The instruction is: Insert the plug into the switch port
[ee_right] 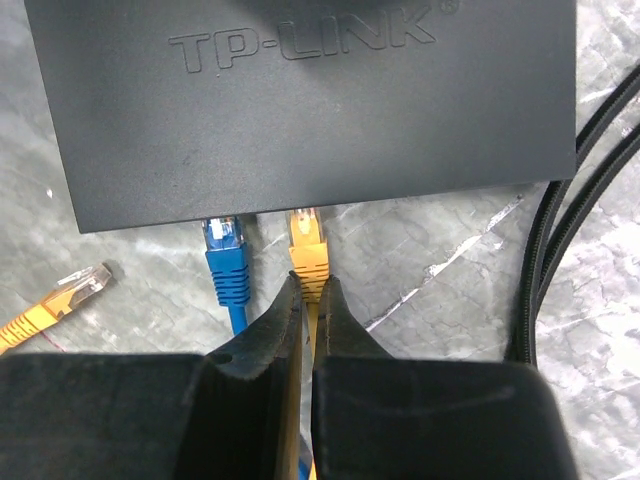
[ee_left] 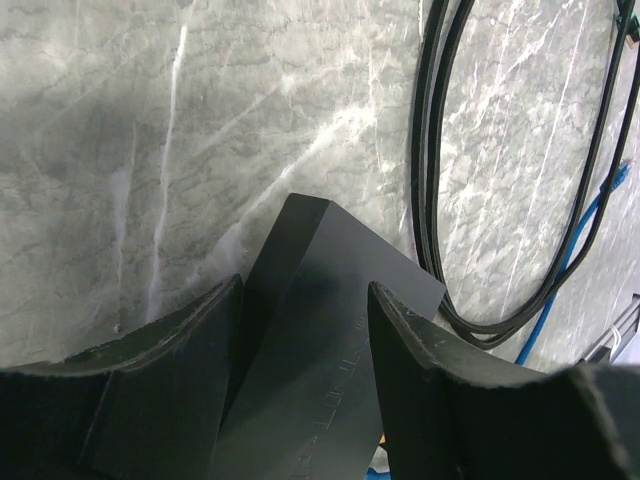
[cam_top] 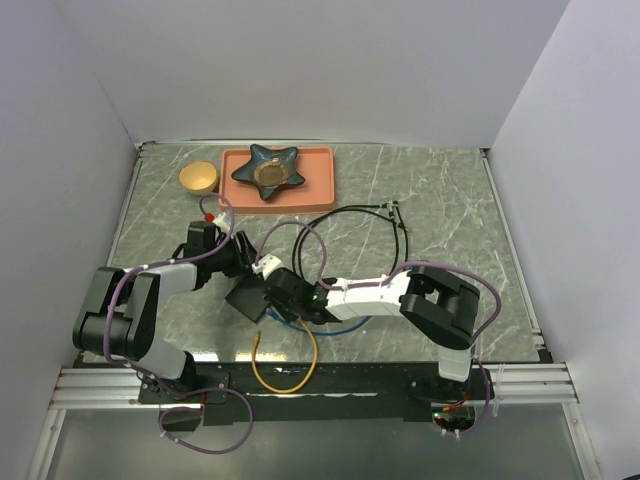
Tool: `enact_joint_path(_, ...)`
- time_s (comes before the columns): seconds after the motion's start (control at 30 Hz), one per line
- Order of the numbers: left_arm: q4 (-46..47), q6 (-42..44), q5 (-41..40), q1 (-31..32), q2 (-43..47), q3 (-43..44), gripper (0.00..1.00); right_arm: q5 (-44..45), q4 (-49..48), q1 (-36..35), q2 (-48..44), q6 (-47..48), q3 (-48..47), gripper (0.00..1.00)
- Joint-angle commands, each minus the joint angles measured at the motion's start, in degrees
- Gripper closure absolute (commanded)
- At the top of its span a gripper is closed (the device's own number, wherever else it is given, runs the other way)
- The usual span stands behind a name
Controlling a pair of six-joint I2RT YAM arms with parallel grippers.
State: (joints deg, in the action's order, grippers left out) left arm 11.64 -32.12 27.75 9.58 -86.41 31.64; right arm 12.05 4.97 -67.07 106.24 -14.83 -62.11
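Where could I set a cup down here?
The bare table right of the black cable loop is free. Crowded: the middle, where left gripper and right gripper meet at the switch port; also the tray and bowl.

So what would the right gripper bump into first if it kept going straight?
The right gripper pinches the yellow plug and points at the black switch. The plug's tip would meet the port side first; it looks already there, though depth is unclear.

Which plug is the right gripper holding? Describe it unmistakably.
Find the flat matte black TP-LINK box. Two plugs sit at its port side; the held one is the yellow plug, beside the blue plug, pinched in the right gripper. A loose yellow plug lies apart, unheld.
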Motion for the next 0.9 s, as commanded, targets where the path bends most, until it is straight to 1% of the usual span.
enact_joint_path(0.0,-6.01,-0.22,2.14,1.31,-0.51,-0.26,0.40,6.66,-10.86,0.62,-1.56,-4.68,0.05,1.00)
enact_joint_path(0.17,-5.58,-0.40,2.22,1.31,-0.77,-0.52,0.39,7.28,-12.00,1.76,-2.26,-6.00,0.85,1.00)
enact_joint_path(0.27,-5.66,-0.40,2.66,1.31,-1.48,-0.26,0.42,6.76,-13.49,1.94,-2.17,-5.47,0.50,1.00)
enact_joint_path(0.67,-5.31,-0.75,3.19,1.31,-1.65,-0.70,0.46,6.58,-17.62,2.03,0.73,-7.58,-2.76,1.00)
enact_joint_path(0.87,-5.14,-1.10,3.19,1.31,-1.92,-0.79,0.46,6.05,-18.86,3.70,1.87,-10.30,-3.90,1.00)
